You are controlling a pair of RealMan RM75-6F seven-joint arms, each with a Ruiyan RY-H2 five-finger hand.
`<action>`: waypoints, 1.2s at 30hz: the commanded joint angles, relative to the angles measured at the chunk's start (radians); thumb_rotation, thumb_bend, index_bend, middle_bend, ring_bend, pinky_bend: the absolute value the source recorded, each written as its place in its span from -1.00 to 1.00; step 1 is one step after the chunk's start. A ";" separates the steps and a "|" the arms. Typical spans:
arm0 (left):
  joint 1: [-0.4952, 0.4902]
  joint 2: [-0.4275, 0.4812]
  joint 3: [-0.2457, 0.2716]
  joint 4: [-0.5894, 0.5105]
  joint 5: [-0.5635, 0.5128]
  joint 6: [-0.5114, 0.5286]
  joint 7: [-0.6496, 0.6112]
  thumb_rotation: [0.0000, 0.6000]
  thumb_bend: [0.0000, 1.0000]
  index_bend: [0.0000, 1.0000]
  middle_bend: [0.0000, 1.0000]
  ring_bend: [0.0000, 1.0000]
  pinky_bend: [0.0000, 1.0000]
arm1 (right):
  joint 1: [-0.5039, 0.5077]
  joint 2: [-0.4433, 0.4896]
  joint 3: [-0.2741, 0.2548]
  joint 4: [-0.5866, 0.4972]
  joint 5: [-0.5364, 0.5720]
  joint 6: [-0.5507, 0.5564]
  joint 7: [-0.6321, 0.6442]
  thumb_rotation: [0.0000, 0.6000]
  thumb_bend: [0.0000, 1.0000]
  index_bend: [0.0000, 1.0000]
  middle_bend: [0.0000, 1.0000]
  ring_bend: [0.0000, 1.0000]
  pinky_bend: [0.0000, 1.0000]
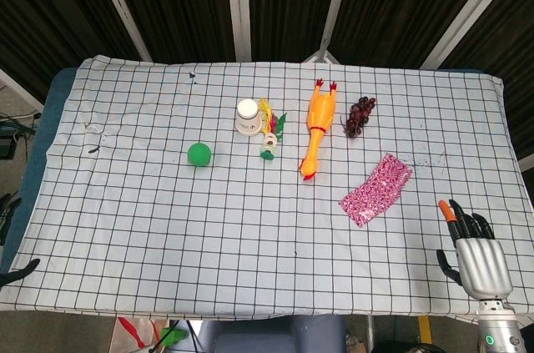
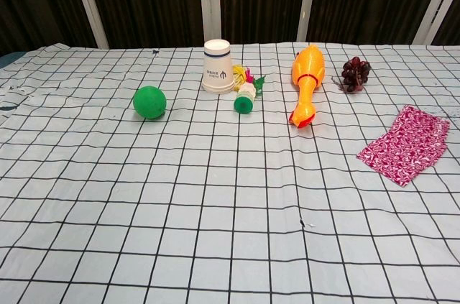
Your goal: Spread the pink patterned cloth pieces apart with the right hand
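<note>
Now, reach: not yet made.
Right robot hand (image 1: 472, 244): empty, fingers spread wide, at desk's (image 1: 125, 228) near right corner.
Left robot hand: partly in sight, at desk's left edge.
Pink patterned cloth (image 1: 376, 189): flat, stacked, toward right edge.
Method: come forward-left, press top piece, slide sideways.
Nearby: rubber chicken (image 1: 315, 128), grapes (image 1: 359, 114) beyond; nothing between.
Elsewhere: paper cup (image 1: 248, 114), green ball (image 1: 198, 153).

Pink patterned cloth (image 1: 375, 189), green ball (image 1: 198, 153), orange chicken (image 1: 315, 125), black-gridded white tablecloth (image 1: 167, 228).
</note>
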State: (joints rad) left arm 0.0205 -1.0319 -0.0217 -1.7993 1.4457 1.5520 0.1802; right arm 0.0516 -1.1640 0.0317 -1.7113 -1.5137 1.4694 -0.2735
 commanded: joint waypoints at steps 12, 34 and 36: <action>-0.005 0.001 -0.005 -0.010 -0.028 -0.017 0.019 1.00 -0.59 -0.78 -0.96 -0.89 -0.88 | 0.118 -0.098 0.018 0.011 0.059 -0.192 -0.179 1.00 -0.17 -0.85 -0.25 -0.25 -0.71; -0.008 -0.001 -0.012 -0.013 -0.046 -0.021 0.031 1.00 -0.59 -0.78 -0.96 -0.89 -0.88 | 0.286 -0.249 0.086 0.053 0.277 -0.372 -0.438 1.00 0.12 -0.71 0.21 0.09 -0.55; -0.008 -0.001 -0.012 -0.013 -0.048 -0.021 0.031 1.00 -0.59 -0.78 -0.96 -0.89 -0.88 | 0.293 -0.256 0.084 0.055 0.291 -0.376 -0.454 1.00 0.12 -0.70 0.21 0.09 -0.55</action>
State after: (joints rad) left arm 0.0123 -1.0327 -0.0341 -1.8124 1.3980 1.5309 0.2112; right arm 0.3399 -1.4153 0.1169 -1.6587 -1.2283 1.0972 -0.7217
